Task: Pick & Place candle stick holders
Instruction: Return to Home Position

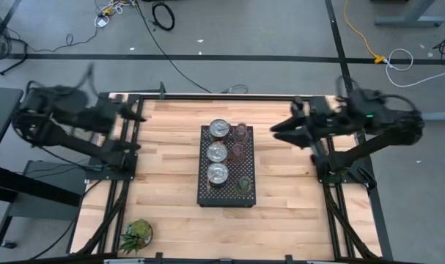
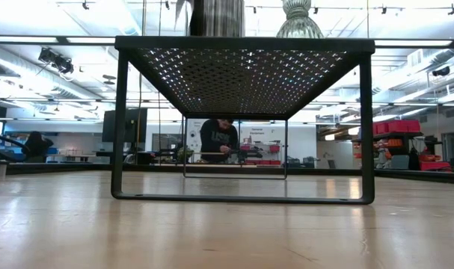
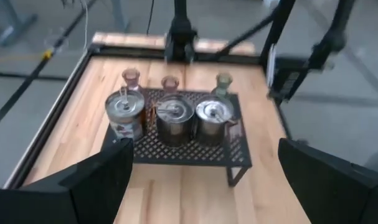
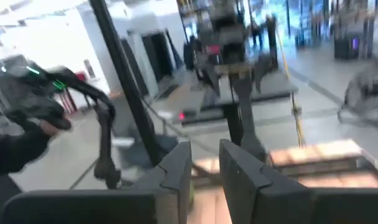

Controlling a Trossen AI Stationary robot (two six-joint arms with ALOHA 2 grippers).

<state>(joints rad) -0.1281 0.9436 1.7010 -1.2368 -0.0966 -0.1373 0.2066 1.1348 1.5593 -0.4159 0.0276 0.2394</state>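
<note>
Six candle stick holders stand on the black perforated tray (image 1: pixel 226 192) at the table's middle. Three are silvery metal (image 1: pixel 218 152), in a row on the tray's left side. Two pink glass ones (image 1: pixel 240 149) and one olive-green one (image 1: pixel 244 183) stand along its right side. They also show in the left wrist view: silvery (image 3: pixel 174 118), pink (image 3: pixel 132 78), green (image 3: pixel 223 83). My left gripper (image 3: pixel 207 186) is open and empty, above the table's far left edge (image 1: pixel 133 116). My right gripper (image 1: pixel 275 130) is in the air right of the tray, its fingers (image 4: pixel 176 168) close together and empty.
A spiky green plant (image 1: pixel 138 235) stands at the table's near left corner. The tray stands on legs (image 2: pixel 119 127), with open room under it. Black frame rails (image 1: pixel 123 198) run along the table's left and right edges. A person (image 2: pixel 219 138) stands far behind the table.
</note>
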